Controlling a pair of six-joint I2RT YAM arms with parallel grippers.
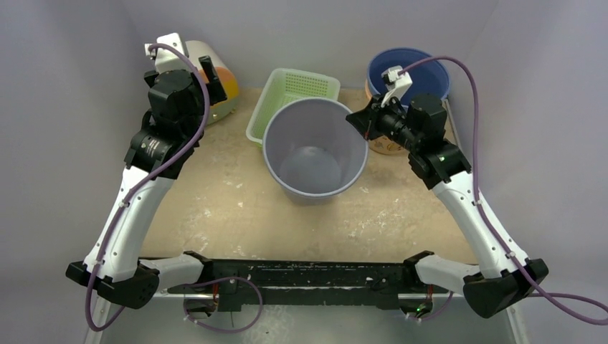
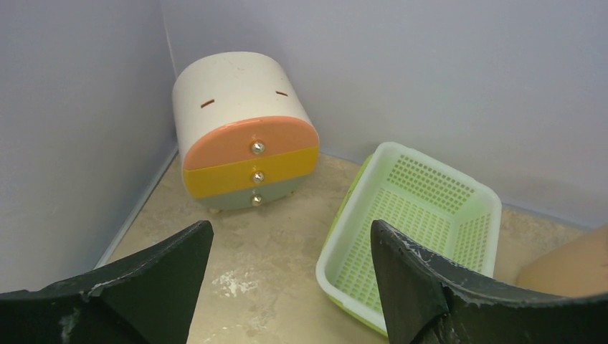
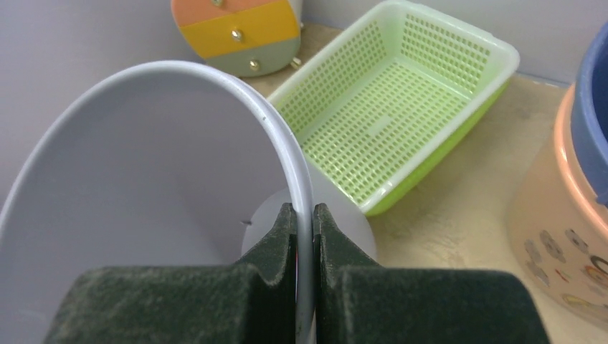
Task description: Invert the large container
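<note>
Pale lilac walls box in a mottled beige tabletop (image 1: 215, 208). Far left, the left gripper (image 2: 290, 236) hangs with its jaws spread wide, holding nothing, facing a cream rounded drawer unit (image 2: 244, 129) with orange, yellow and grey fronts in the corner. Next along, a light green perforated plastic basket (image 2: 423, 208). Centre stage, the large grey plastic container (image 1: 315, 147) is held tilted in the air, mouth up, just in front of that basket. The right gripper (image 3: 305, 215) pinches its right rim, one finger inside, one outside. Far right, a blue bowl (image 1: 409, 72) sits in a peach tub (image 3: 559, 229).
</note>
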